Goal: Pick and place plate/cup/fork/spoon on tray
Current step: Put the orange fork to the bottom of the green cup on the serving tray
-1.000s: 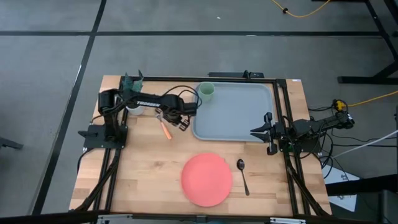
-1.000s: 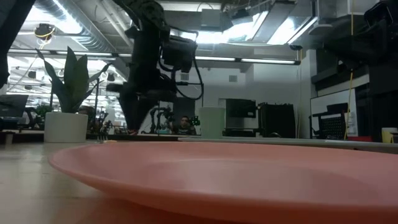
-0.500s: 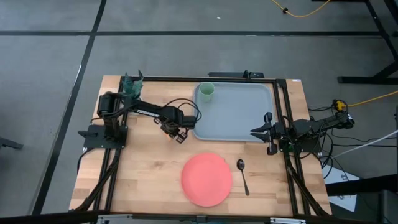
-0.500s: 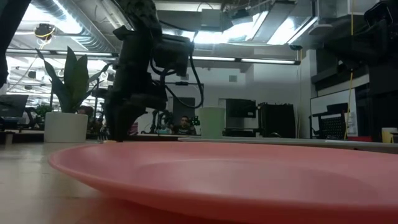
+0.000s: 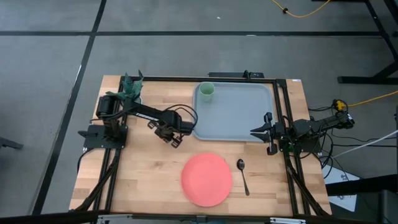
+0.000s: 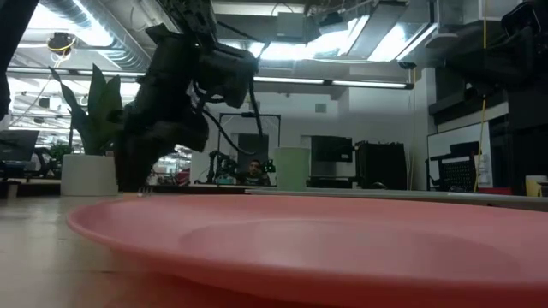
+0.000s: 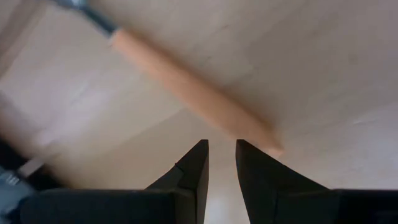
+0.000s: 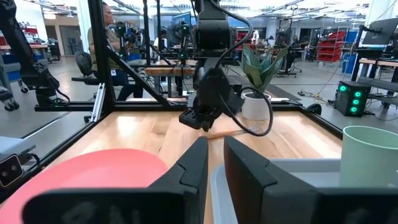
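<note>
The fork's orange handle [image 7: 193,93] lies flat on the wooden table, its metal neck [image 7: 87,14] at the picture's edge. In the high view the fork is hidden under my left gripper [image 5: 169,135]. That gripper [image 7: 221,149] hangs low over the handle's free end, its fingers nearly together. The green cup [image 5: 206,91] stands in the far left corner of the grey-blue tray [image 5: 239,118]. The pink plate [image 5: 206,179] and the dark spoon [image 5: 242,176] lie on the table near the front edge. My right gripper [image 5: 255,132] waits nearly shut at the tray's right rim. My left gripper points down, and its fingertips [image 7: 198,155] stand right at the free end [image 7: 264,140] of the fork's handle. I cannot tell whether they touch it. The fork lies flat on the table.
A potted plant [image 5: 130,92] stands at the table's far left corner, behind my left arm. The plate's rim [image 6: 282,231] fills the front of the low view. A black frame runs along the table's edges. People show in the room beyond.
My left gripper has moved from beside the tray's left rim toward the table's near and left edges. It has come down over the fork. The fork has stayed where it was and is now covered by the gripper in the high view.
</note>
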